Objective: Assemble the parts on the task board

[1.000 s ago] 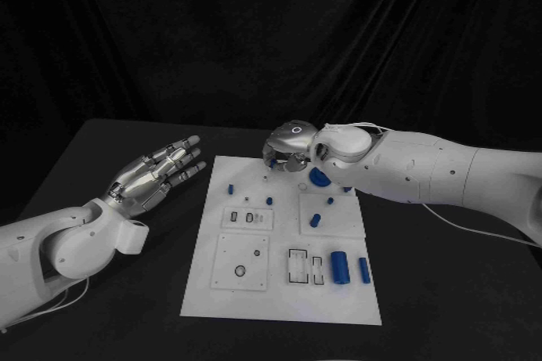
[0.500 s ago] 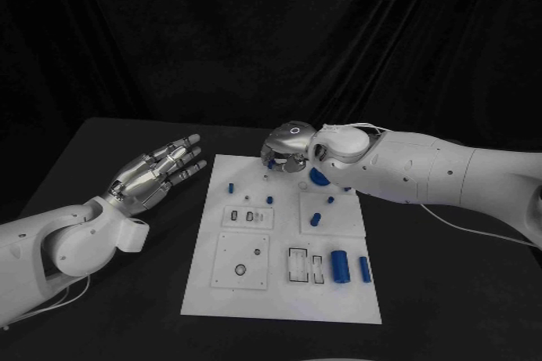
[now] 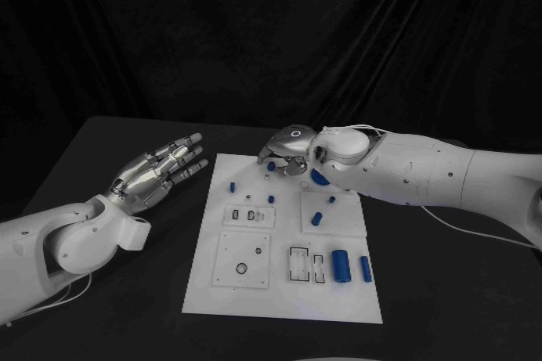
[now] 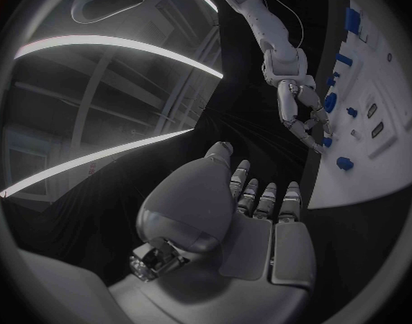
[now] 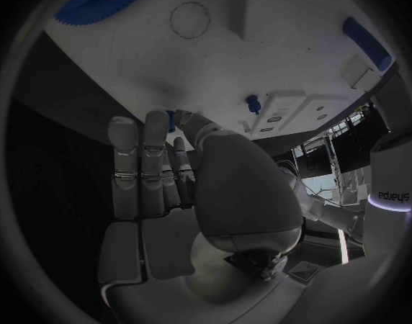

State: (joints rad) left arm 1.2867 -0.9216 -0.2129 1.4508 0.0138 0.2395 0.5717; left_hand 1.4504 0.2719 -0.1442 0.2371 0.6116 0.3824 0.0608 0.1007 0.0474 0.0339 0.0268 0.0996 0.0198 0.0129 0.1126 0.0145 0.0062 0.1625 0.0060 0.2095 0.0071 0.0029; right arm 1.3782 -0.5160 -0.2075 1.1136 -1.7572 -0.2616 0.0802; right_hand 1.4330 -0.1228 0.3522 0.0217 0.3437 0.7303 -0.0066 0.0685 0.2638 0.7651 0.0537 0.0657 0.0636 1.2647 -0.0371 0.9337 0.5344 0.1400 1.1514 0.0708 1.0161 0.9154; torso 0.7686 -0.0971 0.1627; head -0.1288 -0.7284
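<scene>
The right hand (image 3: 287,151) hangs over the far edge of the board (image 3: 283,298), its fingers (image 4: 300,126) opening around a small blue part (image 3: 271,166) that stands on the board. The left hand (image 3: 158,173) hovers flat off the board's far left corner, fingers spread and holding nothing. Other parts (image 3: 340,268) lie across the board in the middle of the table (image 3: 113,322).
</scene>
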